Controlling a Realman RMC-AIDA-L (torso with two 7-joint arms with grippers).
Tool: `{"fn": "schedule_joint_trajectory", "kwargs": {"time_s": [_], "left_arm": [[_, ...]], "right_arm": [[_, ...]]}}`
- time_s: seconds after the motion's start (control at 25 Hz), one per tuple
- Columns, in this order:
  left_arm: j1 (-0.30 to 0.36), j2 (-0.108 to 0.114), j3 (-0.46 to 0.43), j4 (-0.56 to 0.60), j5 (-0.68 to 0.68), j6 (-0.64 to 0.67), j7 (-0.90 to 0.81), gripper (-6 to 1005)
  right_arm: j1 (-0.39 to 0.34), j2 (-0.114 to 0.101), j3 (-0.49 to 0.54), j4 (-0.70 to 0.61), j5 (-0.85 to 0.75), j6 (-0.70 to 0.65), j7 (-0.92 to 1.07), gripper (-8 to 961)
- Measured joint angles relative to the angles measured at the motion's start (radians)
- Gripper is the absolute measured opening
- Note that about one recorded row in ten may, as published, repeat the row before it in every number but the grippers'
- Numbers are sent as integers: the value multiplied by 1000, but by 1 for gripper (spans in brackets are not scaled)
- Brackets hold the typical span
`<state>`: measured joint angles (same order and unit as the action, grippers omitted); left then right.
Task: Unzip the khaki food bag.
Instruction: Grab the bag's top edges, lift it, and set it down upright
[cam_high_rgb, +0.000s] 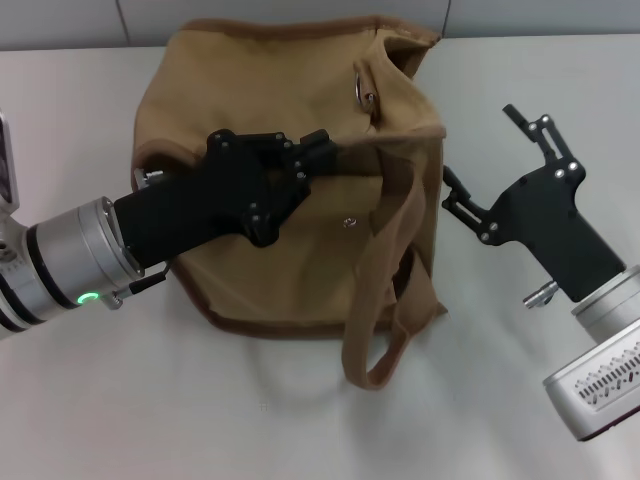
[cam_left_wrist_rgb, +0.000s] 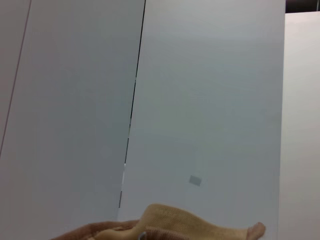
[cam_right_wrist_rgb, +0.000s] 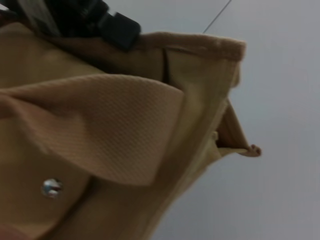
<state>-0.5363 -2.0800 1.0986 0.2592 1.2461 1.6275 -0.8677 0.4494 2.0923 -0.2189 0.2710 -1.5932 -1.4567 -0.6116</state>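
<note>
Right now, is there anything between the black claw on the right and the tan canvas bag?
No. In the head view only bare white tabletop separates the open right gripper from the khaki food bag.

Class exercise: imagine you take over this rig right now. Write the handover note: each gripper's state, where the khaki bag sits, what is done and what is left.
Left gripper: lying across the khaki food bag, fingertips at the base of a handle; it looks closed, but whether it has a grip on the fabric there cannot be read.
Right gripper: open, empty, apart from the bag, to the right of it.
Bag: on the white table, snap button facing up, one handle trailing toward the robot.
Done: arms are in place at the bag.
Left: the zipper itself is not visible, so treat the unzipping as still to do.
</note>
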Motion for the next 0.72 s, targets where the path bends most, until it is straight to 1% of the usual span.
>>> {"fn": "schedule_joint_trajectory", "kwargs": {"time_s": [0.2,0.72], "left_arm": [[-3,0,3,-10,-2,-1,0,54],[-1,0,4,-21,-2,-2,0,54]], "right_arm": [[6,0,9,11,-66,1,1,845],[33,0,7,29,-75,1,8,846]]}}
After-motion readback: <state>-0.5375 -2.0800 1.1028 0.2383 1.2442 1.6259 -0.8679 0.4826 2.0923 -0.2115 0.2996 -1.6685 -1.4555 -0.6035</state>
